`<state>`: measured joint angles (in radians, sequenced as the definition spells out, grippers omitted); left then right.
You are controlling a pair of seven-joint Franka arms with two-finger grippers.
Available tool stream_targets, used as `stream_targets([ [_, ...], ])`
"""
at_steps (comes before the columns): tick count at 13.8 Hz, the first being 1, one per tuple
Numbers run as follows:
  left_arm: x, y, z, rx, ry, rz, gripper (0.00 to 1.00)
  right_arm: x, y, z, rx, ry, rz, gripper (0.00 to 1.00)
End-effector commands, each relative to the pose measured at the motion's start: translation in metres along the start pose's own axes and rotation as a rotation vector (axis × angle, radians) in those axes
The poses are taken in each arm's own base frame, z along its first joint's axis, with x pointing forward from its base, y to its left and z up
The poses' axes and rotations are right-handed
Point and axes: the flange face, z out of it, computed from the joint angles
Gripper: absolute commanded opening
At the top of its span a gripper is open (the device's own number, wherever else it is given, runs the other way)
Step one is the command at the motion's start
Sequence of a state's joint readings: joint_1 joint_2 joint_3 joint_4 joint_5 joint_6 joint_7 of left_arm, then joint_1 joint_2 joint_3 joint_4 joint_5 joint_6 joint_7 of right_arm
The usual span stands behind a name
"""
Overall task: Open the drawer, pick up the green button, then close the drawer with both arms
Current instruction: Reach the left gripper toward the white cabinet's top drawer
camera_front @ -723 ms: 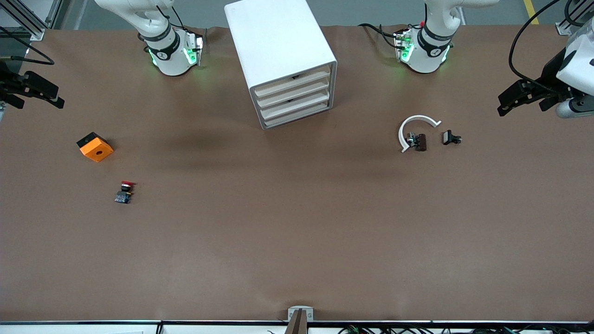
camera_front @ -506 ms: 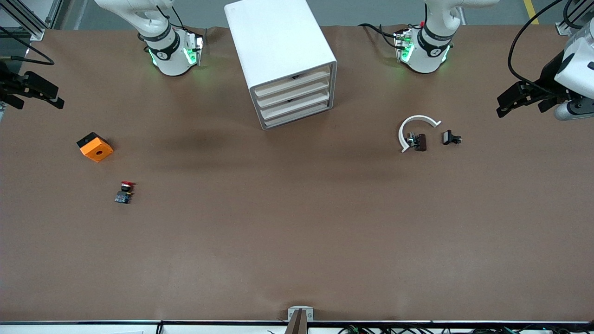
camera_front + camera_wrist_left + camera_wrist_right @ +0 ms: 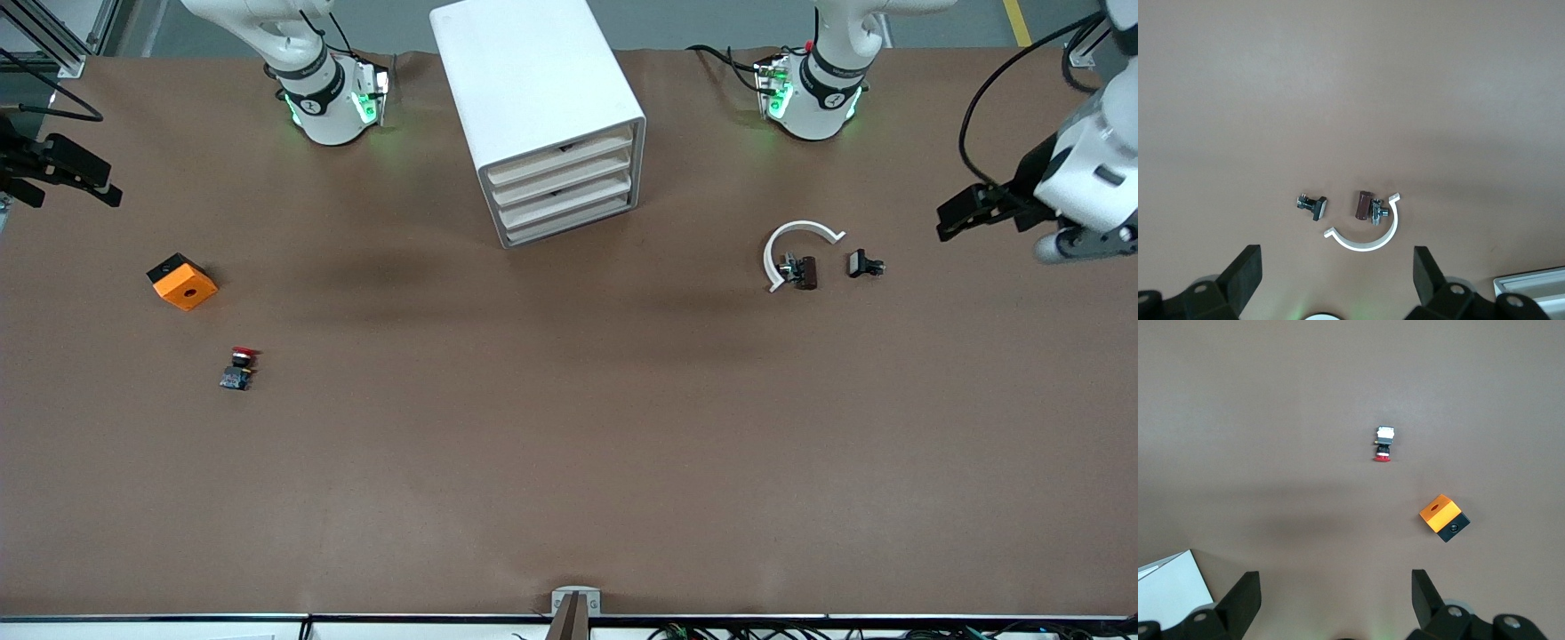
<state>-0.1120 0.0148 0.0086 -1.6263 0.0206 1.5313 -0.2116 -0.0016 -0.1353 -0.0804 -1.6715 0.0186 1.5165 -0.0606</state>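
Both grippers, left gripper (image 3: 949,218) and right gripper (image 3: 107,185), hang wide open and empty at the frame's upper side edges; the upper-centre drawer cabinet (image 3: 542,107) is shut, the green button unseen, probably inside, so pulling a drawer comes next.

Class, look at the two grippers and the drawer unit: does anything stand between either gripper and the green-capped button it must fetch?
Yes. No green-capped button shows; the drawer unit has all its drawers shut, so a drawer front bars the way. The open left gripper and open right gripper hang at the table's ends.
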Motion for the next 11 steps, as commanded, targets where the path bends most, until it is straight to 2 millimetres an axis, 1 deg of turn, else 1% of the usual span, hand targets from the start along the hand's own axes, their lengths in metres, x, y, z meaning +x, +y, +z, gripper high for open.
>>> stream_targets([
  [1, 0.016, 0.026, 0.044, 0.035, -0.135, -0.068, 1.0, -0.008, -0.006, -0.005, 0.0, 0.007, 0.007, 1.0],
  [2, 0.022, 0.034, 0.064, 0.045, -0.174, -0.113, 1.0, -0.008, -0.006, -0.005, 0.0, 0.005, 0.007, 1.0],
  [4, 0.032, 0.064, 0.118, 0.094, -0.266, -0.193, 1.0, -0.008, -0.01, -0.006, 0.0, 0.007, 0.023, 1.0],
  [5, 0.035, 0.08, 0.142, 0.124, -0.3, -0.27, 1.0, -0.008, -0.013, -0.006, 0.0, 0.007, 0.02, 1.0],
  [6, 0.032, 0.099, 0.168, 0.167, -0.335, -0.371, 1.0, -0.008, -0.013, -0.006, -0.001, 0.008, 0.02, 1.0],
  [7, 0.033, 0.112, 0.191, 0.203, -0.362, -0.456, 1.0, -0.008, -0.012, -0.007, 0.0, 0.01, 0.02, 1.0],
  [8, 0.031, 0.127, 0.21, 0.228, -0.387, -0.515, 1.0, -0.008, -0.012, -0.009, -0.001, 0.013, 0.019, 1.0],
  [9, 0.028, 0.142, 0.225, 0.231, -0.42, -0.597, 1.0, -0.007, -0.011, -0.009, -0.001, 0.013, 0.021, 1.0],
  [10, 0.026, 0.159, 0.243, 0.237, -0.471, -0.747, 1.0, -0.006, -0.012, -0.011, -0.001, 0.017, 0.018, 1.0],
  [11, 0.024, 0.174, 0.259, 0.265, -0.484, -0.883, 1.0, -0.007, -0.011, -0.011, -0.002, 0.016, 0.02, 1.0],
])
